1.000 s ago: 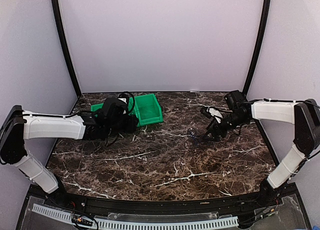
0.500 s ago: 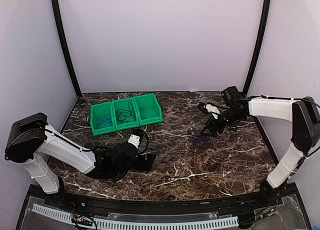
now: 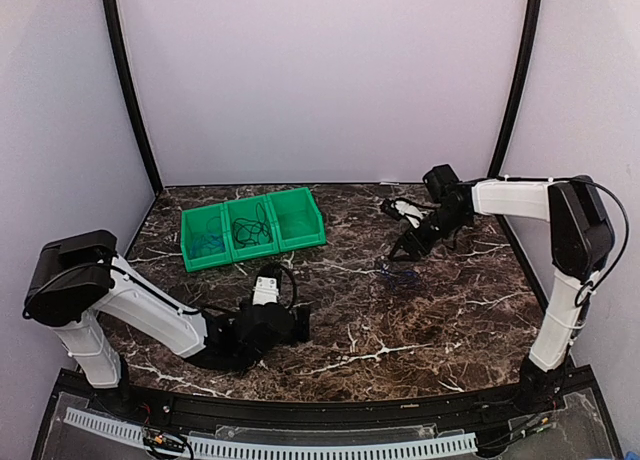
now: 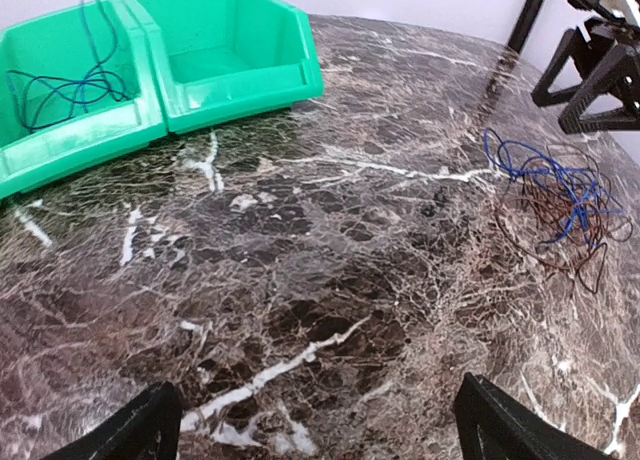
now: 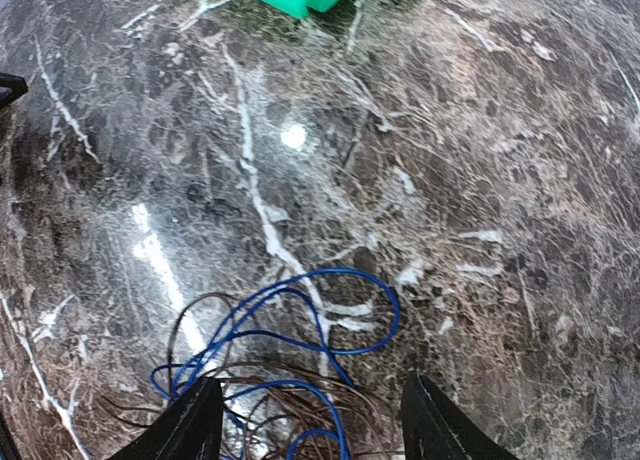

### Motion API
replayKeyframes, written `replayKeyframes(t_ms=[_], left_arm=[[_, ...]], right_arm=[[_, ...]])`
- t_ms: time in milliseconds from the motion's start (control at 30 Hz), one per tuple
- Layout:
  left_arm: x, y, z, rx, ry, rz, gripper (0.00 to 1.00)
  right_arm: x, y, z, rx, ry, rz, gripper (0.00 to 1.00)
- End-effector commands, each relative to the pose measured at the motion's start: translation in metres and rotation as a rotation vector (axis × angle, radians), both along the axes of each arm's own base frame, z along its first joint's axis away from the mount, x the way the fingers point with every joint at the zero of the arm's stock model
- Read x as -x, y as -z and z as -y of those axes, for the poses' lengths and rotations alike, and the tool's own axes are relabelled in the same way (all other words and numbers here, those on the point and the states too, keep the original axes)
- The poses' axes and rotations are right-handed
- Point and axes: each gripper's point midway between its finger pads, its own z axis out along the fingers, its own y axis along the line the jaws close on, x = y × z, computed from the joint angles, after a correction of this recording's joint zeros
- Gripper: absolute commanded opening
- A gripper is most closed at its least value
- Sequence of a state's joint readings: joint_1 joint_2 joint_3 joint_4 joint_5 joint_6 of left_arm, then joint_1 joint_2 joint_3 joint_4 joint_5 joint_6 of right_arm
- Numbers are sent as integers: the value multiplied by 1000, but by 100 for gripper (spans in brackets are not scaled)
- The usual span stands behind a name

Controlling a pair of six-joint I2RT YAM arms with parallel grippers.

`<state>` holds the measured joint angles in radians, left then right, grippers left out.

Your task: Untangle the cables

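A tangle of blue and brown cables lies on the marble table, right of centre. In the left wrist view the same tangle sits far right. My right gripper hovers just over it. In the right wrist view the right gripper is open, its fingers straddling the blue cable loops and brown strands without pinching them. My left gripper rests low near the front of the table. It is wide open with only bare marble between its fingers.
A row of three green bins stands at the back left. A blue cable lies in one bin, and a dark cable in the middle one. The right bin holds nothing. Black frame posts flank the table.
My left arm swung from the bins down to the front of the table and its jaws opened wide. My right gripper shifted slightly back-left over the tangle, its jaws narrowing.
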<state>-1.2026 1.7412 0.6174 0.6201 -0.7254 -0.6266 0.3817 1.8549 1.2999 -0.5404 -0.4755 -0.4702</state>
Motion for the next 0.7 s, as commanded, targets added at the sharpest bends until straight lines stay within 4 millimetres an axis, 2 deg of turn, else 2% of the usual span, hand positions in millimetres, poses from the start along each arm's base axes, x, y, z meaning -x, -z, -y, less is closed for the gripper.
replayKeyframes(t_ms=[0, 33, 67, 100, 133, 167, 233, 267, 300, 333, 400, 433, 467, 500, 533, 600, 667], left_arm=[[15, -3, -74, 143, -523, -8, 99], [26, 13, -109, 203, -712, -49, 99], [37, 34, -124, 195, -803, -97, 99], [47, 37, -146, 251, -943, -97, 99], [56, 48, -153, 234, -989, -102, 99], [59, 42, -156, 254, -1006, -67, 99], [52, 20, -130, 238, -837, 59, 99], [49, -1, -105, 253, -726, 154, 99], [47, -16, -91, 192, -644, 231, 99], [50, -26, -72, 142, -595, 263, 99], [53, -48, -45, 4, -519, 340, 99], [54, -54, -38, -7, -501, 368, 99], [57, -61, -19, -71, -461, 392, 99], [57, -64, -11, -164, -426, 408, 99], [58, -69, -2, -179, -421, 402, 99], [59, -78, -3, -220, -427, 372, 99], [57, -87, -14, -241, -452, 324, 99]], right_arm=[[27, -33, -25, -102, -102, -19, 64], [30, -34, -27, -99, -107, -15, 64], [32, -34, -29, -91, -107, -10, 64], [32, -33, -30, -84, -103, -10, 64], [30, -31, -31, -76, -93, -15, 64], [28, -27, -30, -65, -82, -23, 64], [23, -18, -30, -41, -64, -48, 63], [22, -13, -29, -30, -58, -58, 63], [20, -10, -29, -21, -50, -67, 62], [19, -7, -29, -13, -46, -77, 62], [16, -2, -30, -3, -33, -86, 61], [14, -1, -30, 1, -24, -90, 59], [13, 0, -30, 4, -18, -94, 58], [11, 1, -30, 7, -9, -97, 57], [10, 1, -30, 9, -7, -99, 56], [9, 3, -31, 13, -1, -106, 53], [9, 5, -30, 16, 0, -115, 52]])
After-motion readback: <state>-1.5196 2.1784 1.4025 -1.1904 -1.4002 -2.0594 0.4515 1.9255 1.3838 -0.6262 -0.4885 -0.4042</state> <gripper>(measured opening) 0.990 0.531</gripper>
